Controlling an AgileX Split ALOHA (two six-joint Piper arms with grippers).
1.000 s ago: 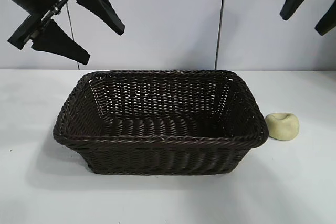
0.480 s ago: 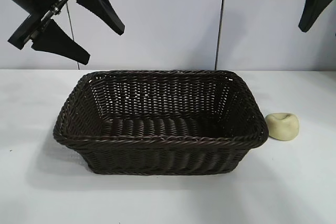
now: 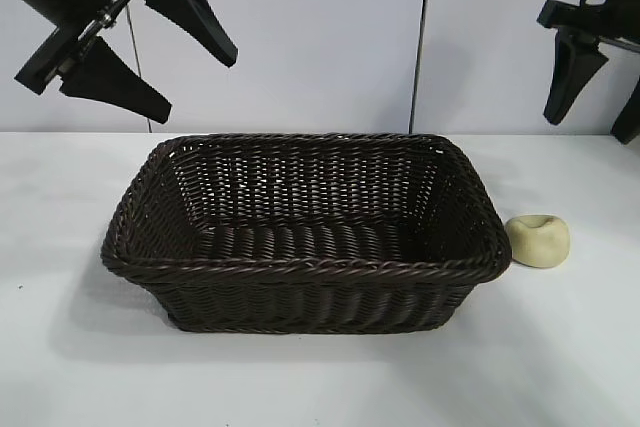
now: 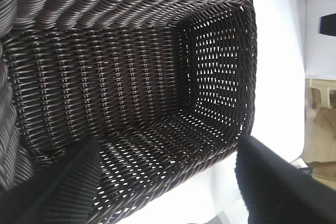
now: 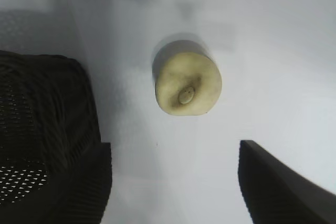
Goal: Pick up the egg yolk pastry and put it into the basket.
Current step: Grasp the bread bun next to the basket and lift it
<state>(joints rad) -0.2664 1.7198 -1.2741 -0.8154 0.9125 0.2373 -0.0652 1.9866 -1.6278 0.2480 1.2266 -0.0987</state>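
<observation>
While the right hand (image 3: 598,97) hangs with its fingers spread and nothing between them, above the egg yolk pastry (image 3: 538,240), the pastry itself sits on the white desk (image 3: 320,377) just beside the right end of the wicker basket (image 3: 305,269), outside it. The left hand (image 3: 152,45), also spread and holding nothing, is poised above the basket's left end.

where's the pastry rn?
Exterior view: the egg yolk pastry sits on the white table, just off the basket's right end.
</observation>
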